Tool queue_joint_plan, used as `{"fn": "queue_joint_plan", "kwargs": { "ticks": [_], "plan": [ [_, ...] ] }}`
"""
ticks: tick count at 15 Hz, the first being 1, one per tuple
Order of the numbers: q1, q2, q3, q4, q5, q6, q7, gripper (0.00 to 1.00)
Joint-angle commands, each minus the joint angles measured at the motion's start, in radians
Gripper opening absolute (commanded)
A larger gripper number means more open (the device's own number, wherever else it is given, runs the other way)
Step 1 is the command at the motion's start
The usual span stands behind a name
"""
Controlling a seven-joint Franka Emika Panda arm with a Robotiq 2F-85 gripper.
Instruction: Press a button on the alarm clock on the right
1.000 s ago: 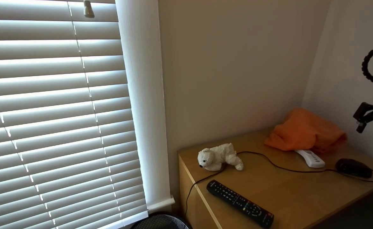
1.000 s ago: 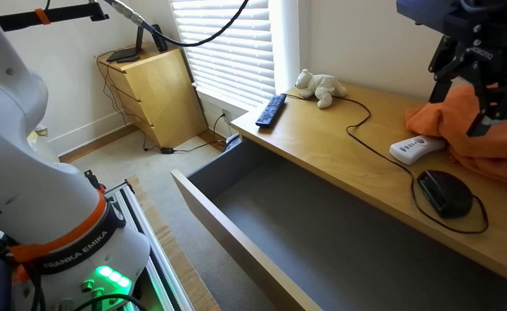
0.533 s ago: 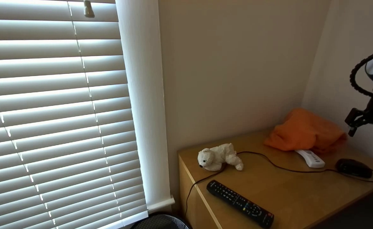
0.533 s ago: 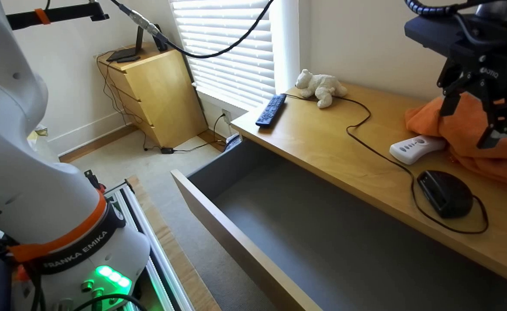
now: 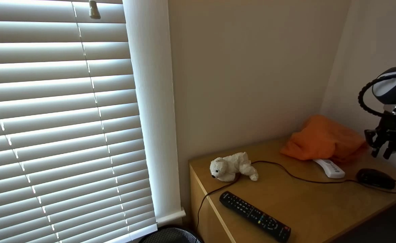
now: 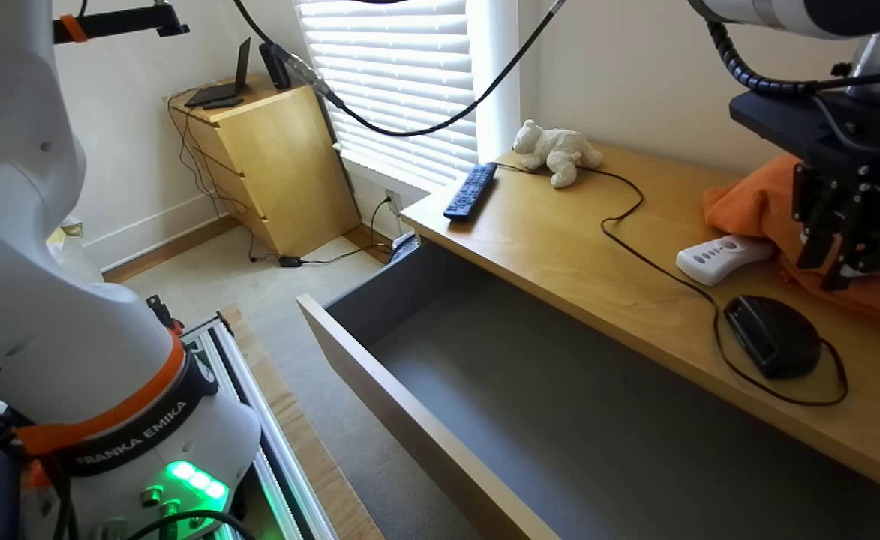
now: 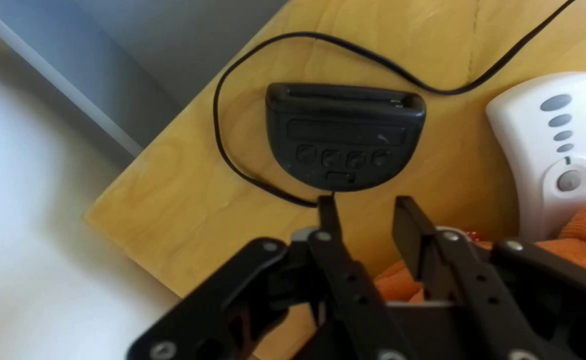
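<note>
**The press could easily land short**

The alarm clock (image 7: 345, 137) lies on the table (image 7: 183, 200) near its edge, beside the pulled-out drawer (image 6: 582, 390). The hand (image 7: 366, 200) hangs above the table with its fingers (image 7: 328, 219) apart, gripping nothing; from these pictures, the press seems yet to come.

The likeliest trouble is aim. In the wrist view the fingertips show just past the clock's rounded side, so a straight drop would probably meet the table or the cord (image 7: 302, 34) instead of a button (image 7: 355, 159). Fingers held apart could also strike two neighbouring buttons together, since the four sit in a tight row. A slanting push might skid the clock toward the drawer, and a fingertip hooked in the cord's loop could tug it out of place.

Only the wrist view makes out those buttons, yet it tells little of height. Both exterior views supply that, with the hand raised apart from the clock. In an exterior view the hand stands in front of the orange cloth (image 6: 747, 202), which suggests some sideways travel is needed. The plush bear (image 5: 231, 167) and long black remote (image 5: 255, 216) appear only in the exterior views.
</note>
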Motion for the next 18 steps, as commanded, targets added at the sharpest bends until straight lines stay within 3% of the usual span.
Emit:
{"fn": "queue_joint_plan", "kwargs": {
  "ticks": [1, 2, 18],
  "plan": [
    [-0.03, 0.074, 0.013, 0.084, -0.015, -0.028, 0.018, 0.05],
    [-0.031, 0.087, 0.012, 0.094, -0.02, -0.028, 0.021, 0.0],
    [-0.052, 0.181, 0.021, 0.203, -0.024, -0.16, 0.053, 0.0]
  ]
}}
